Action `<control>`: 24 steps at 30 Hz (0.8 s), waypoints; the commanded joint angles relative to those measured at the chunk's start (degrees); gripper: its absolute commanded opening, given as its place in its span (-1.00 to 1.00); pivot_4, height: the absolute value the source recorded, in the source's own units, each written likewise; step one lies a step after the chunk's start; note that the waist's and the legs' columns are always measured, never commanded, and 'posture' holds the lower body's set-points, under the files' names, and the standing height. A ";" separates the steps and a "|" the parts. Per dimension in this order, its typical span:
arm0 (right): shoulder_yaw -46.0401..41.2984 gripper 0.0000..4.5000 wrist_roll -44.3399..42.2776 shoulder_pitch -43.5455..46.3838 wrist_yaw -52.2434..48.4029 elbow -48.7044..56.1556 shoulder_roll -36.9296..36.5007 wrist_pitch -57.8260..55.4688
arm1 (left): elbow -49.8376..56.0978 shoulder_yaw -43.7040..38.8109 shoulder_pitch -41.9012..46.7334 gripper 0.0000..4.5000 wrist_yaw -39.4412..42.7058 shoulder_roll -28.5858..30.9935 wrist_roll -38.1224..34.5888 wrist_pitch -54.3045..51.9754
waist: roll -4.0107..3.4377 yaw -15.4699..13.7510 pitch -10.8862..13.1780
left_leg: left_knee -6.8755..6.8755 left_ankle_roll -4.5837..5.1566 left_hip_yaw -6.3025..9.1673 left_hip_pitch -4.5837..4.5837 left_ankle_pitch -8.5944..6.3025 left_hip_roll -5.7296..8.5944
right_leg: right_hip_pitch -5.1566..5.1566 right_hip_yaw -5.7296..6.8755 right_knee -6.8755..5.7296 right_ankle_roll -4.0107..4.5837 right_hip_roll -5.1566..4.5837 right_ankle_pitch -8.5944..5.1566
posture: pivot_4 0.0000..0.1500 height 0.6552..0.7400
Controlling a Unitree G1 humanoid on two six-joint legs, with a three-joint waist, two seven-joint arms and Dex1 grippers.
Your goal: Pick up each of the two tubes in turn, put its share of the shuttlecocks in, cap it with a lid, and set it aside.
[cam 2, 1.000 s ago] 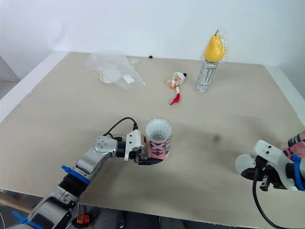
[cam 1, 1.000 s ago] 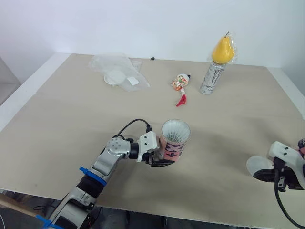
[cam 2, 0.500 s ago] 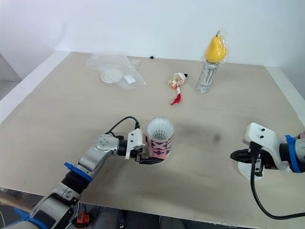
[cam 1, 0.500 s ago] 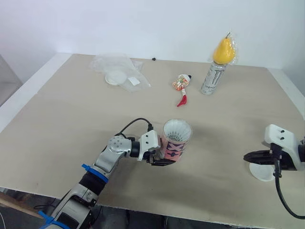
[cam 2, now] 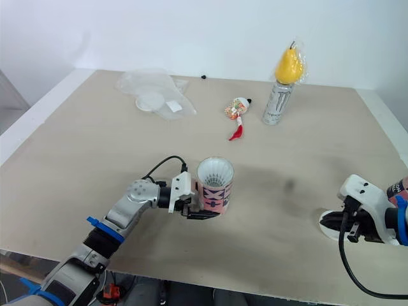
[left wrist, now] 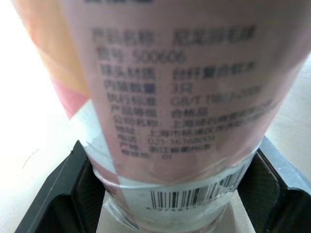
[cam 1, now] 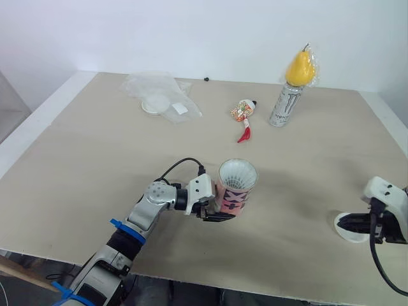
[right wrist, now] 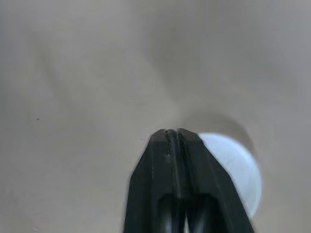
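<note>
Left gripper clamps tube, shuttlecocks inside | right gripper, fingers pressed together and empty, hovers above lid | capping pending.

Beige tabletop, white wall behind.

Far right: tall silver-and-black drink can, upright. Yellow pear in clear wrap stands on the can's top.

Just left of the can: small patterned ornament, white with red and green markings, lying flat. A red tassel lies on its near side, attached to it.

Far left: crumpled clear plastic bag, lying flat, well apart from the ornament.

Small black speck at the far edge, between bag and can.
</note>
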State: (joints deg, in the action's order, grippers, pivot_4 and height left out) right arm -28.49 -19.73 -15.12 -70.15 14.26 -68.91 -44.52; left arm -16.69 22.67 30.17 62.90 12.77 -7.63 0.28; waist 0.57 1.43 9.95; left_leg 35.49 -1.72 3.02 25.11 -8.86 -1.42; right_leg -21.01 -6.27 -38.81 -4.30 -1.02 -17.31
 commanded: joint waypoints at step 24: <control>1.31 0.99 1.63 -3.03 12.50 5.62 3.77 -7.14 | -1.24 1.83 -2.05 0.51 -0.31 0.63 2.79 -0.85 | 0.04 -0.01 -0.05 | -0.01 0.00 0.00 0.01 0.00 0.02 | -0.01 0.00 0.02 0.02 -0.03 -0.03 | 1.00 1.00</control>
State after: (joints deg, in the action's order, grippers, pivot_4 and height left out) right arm -27.25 -18.70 -18.34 -58.13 20.03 -64.53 -52.55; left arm -16.36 22.58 29.58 62.63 12.64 -7.33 0.77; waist 0.62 1.42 9.90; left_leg 35.48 -1.71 3.01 25.12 -8.86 -1.40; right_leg -21.02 -6.27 -38.79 -4.28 -1.05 -17.34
